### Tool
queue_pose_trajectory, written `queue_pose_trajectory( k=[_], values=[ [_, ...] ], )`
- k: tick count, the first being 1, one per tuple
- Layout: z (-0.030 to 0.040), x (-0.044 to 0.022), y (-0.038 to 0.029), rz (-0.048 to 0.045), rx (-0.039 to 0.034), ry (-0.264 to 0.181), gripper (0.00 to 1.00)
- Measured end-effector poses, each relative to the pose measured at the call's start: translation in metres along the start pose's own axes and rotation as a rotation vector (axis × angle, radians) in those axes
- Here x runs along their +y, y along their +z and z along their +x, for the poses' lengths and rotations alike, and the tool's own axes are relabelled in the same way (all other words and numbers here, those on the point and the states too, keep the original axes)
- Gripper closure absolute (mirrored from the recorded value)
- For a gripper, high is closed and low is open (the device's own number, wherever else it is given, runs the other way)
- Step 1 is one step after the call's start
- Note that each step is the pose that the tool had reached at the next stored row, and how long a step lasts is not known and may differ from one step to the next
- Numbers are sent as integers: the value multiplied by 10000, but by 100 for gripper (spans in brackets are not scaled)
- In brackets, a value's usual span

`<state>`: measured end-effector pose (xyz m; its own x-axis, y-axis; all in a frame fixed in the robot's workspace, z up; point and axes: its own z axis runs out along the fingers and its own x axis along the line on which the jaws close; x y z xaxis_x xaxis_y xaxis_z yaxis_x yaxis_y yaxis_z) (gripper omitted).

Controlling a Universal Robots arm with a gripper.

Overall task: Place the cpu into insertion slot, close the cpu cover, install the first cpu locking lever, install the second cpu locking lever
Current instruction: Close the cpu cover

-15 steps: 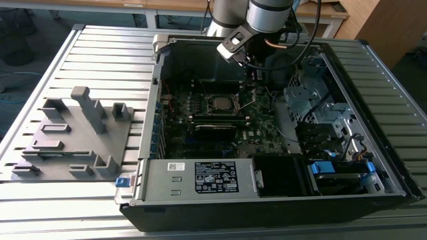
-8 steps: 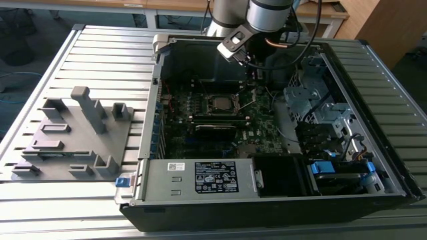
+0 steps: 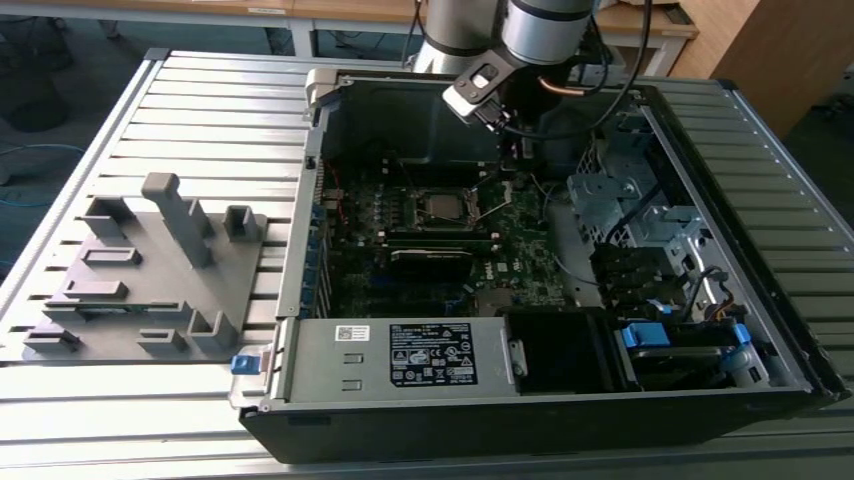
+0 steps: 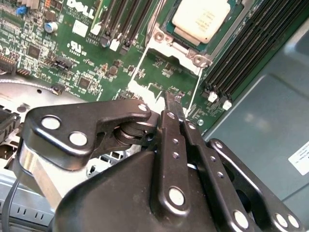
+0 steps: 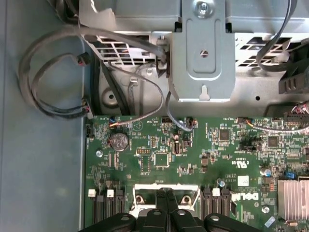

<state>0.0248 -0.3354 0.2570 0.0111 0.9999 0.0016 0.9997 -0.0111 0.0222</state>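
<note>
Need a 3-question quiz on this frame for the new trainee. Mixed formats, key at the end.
1. True or false: the pincer holds the cpu.
2. In the exterior view, the grey fixture lies: A) inside the computer case; B) on the exterior view's left of it; C) on the exterior view's right of it.
3. Short answer: are the pincer's fingers open or shut?

Key: 1 false, the cpu sits on the motherboard, apart from the pincer; 2 B; 3 shut.
</note>
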Motion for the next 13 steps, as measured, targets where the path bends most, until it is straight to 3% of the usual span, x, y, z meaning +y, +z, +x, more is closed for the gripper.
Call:
queue_pose_trajectory(
  k=[13],
  values=[
    [10, 191, 14, 0, 0, 0, 90]
  ],
)
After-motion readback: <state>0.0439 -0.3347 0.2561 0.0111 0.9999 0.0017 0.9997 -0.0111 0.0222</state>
